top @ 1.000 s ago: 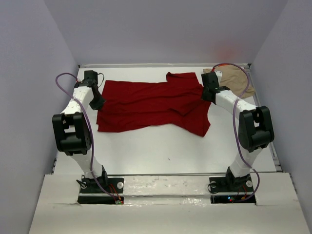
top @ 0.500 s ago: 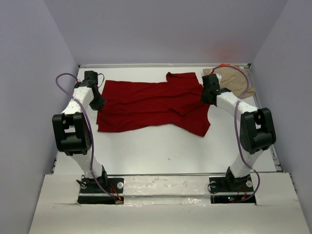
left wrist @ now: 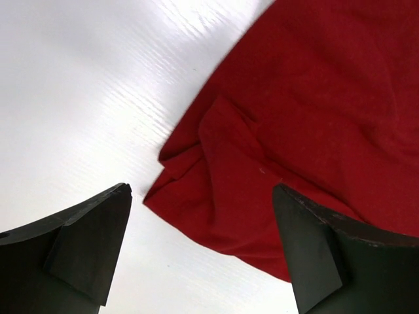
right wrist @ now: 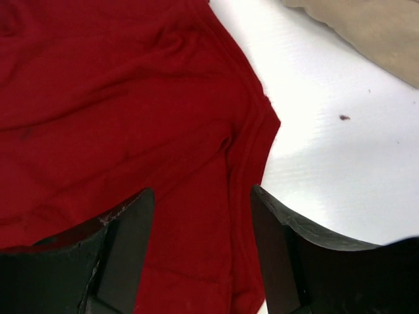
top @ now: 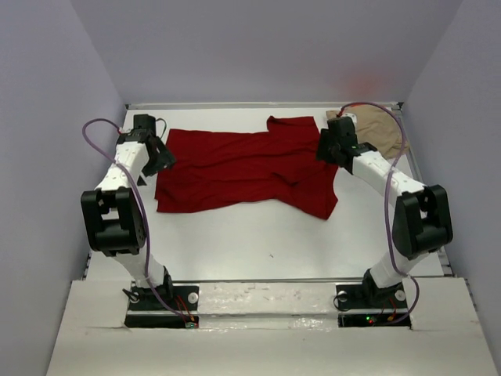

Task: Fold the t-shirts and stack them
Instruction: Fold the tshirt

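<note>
At the left, a wide-open left end effector (left wrist: 201,190), holding nothing, just above the bunched left edge of the dark red t-shirt (top: 235,168). Spread across the far counter (top: 258,235). Probably soft, light and floppy; best pinched at the corners. Over its right edge, an open, empty right end effector (right wrist: 201,191). Far right, a tan t-shirt (top: 385,133).

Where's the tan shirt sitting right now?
In the top view, the tan shirt lies in the far right corner of the table, just beyond the right gripper and apart from the dark red shirt.
</note>
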